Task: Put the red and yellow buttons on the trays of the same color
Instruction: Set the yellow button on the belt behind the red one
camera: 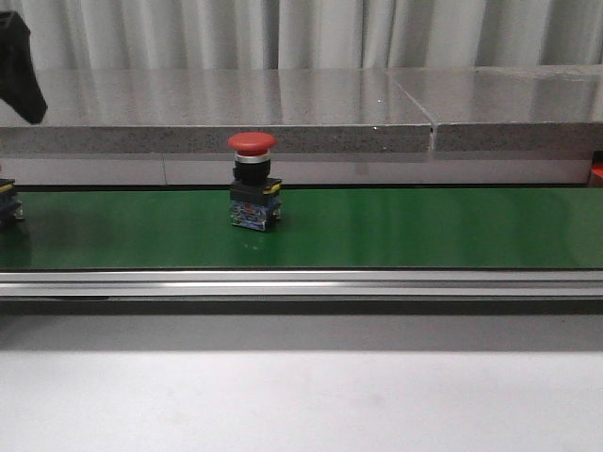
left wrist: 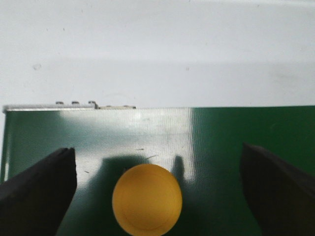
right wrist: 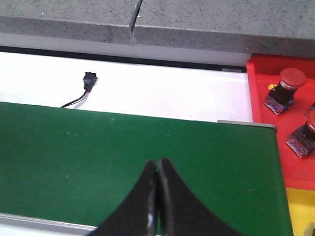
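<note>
At lower centre of the left wrist view, left pincer [left wrist: 147,196] spread wide around yellow button [left wrist: 147,199], ready to grab; right pincer [right wrist: 157,196] closed, idle.

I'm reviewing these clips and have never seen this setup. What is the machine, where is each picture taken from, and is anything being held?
It is a two-armed robot sorting push buttons from a green conveyor belt.

The front view looks forward across the belt, where a red mushroom-head push button stands upright.

The left wrist view looks down past the open left claw, whose black fingers flank a round yellow button cap without touching it.

The right wrist view shows the right claw shut and empty above the belt, beside a red plastic tray that already holds red buttons.

Nothing is held.
</note>
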